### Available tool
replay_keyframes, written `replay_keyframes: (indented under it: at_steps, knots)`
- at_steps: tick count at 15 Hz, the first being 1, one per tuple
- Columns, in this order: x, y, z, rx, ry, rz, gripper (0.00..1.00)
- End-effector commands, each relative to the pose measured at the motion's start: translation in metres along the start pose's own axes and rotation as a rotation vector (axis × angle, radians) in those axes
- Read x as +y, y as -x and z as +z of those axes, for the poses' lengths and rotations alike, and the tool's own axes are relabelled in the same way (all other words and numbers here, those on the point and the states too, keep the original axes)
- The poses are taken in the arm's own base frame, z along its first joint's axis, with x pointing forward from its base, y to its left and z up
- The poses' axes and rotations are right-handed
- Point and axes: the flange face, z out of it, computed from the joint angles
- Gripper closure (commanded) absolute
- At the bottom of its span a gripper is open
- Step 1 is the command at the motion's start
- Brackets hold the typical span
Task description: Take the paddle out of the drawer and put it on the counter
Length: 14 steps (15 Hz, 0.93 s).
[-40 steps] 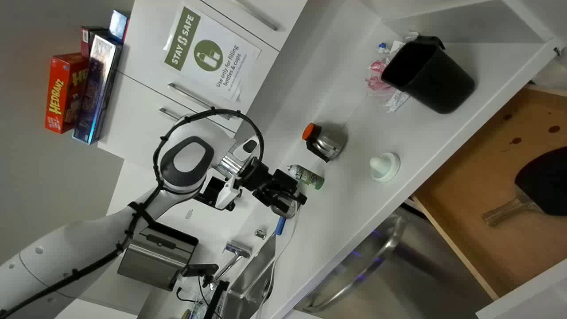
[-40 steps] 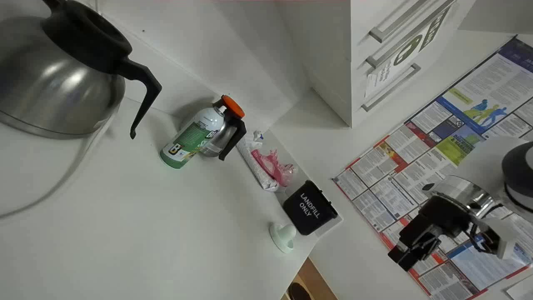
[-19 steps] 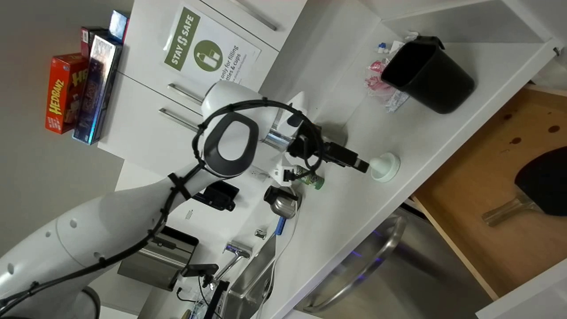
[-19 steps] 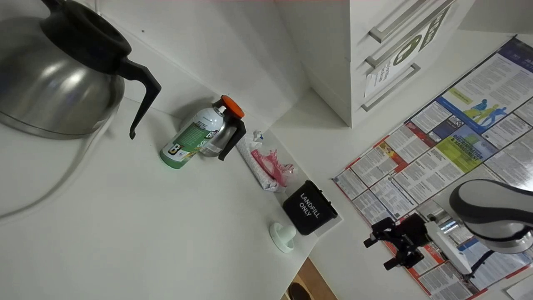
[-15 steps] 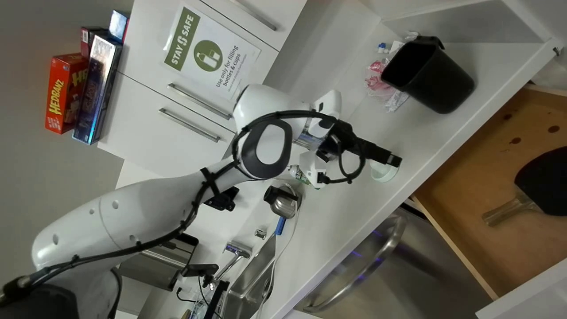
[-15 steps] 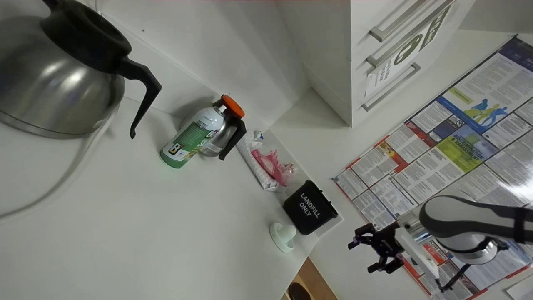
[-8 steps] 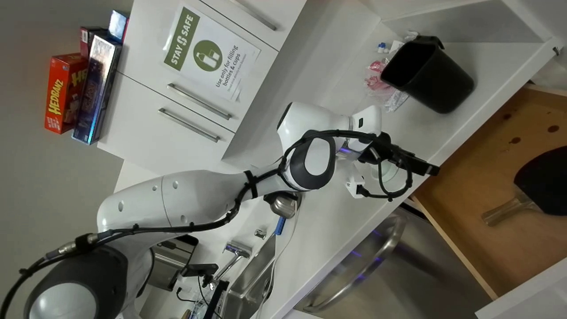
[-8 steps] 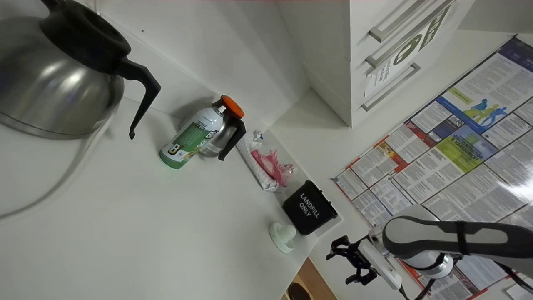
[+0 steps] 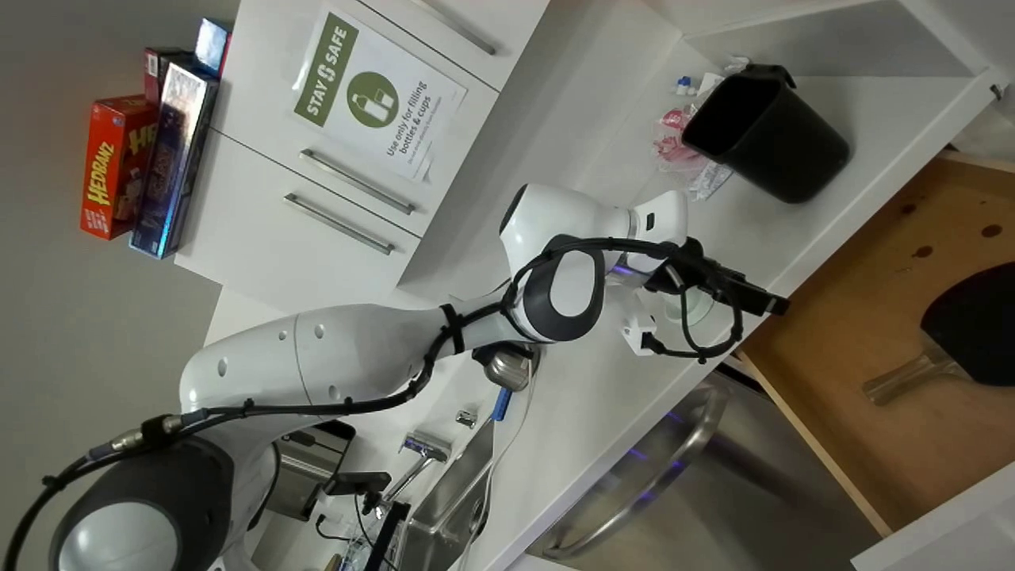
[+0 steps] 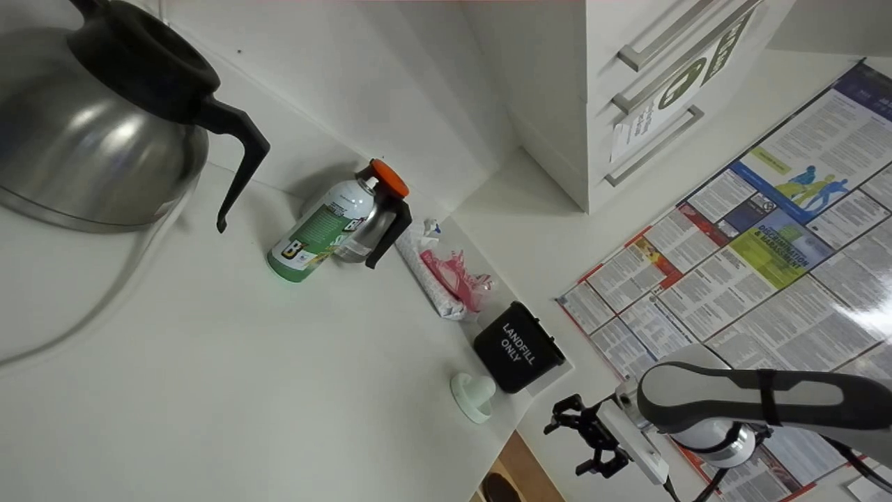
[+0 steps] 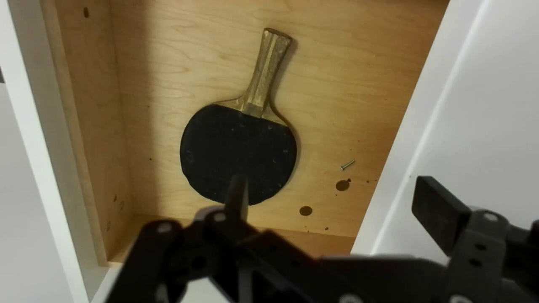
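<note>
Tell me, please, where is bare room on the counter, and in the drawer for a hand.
Counter: a broad bare stretch between the white cable, spray can and pale green knobbed piece. Crowded: around the pink plastic and black bin. Drawer: bare on both sides of the paddle's handle; a screw lies near the blade.

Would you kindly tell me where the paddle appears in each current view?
In an exterior view, the paddle is at the right edge, partly cut off by the frame.
In an exterior view, what seems to be the paddle shows only as a dark patch at the bottom edge.
In the wrist view, the paddle lies just left of centre.
Shared landmark: the drawer.
</note>
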Motion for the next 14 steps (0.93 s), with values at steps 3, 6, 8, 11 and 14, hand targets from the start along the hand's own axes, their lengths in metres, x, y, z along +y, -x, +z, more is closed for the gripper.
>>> replay_keyframes:
  at_steps: [3,6,8,11,14]
  knots:
    - [0.009,0.002,0.042,0.073,-0.08,0.158,0.0]
    - [0.014,0.008,0.072,0.074,-0.086,0.221,0.0]
    - [0.019,0.011,0.091,0.062,-0.075,0.261,0.0]
    - [0.024,0.014,0.116,0.032,-0.047,0.296,0.0]
    - [0.031,0.013,0.142,0.02,0.0,0.322,0.0]
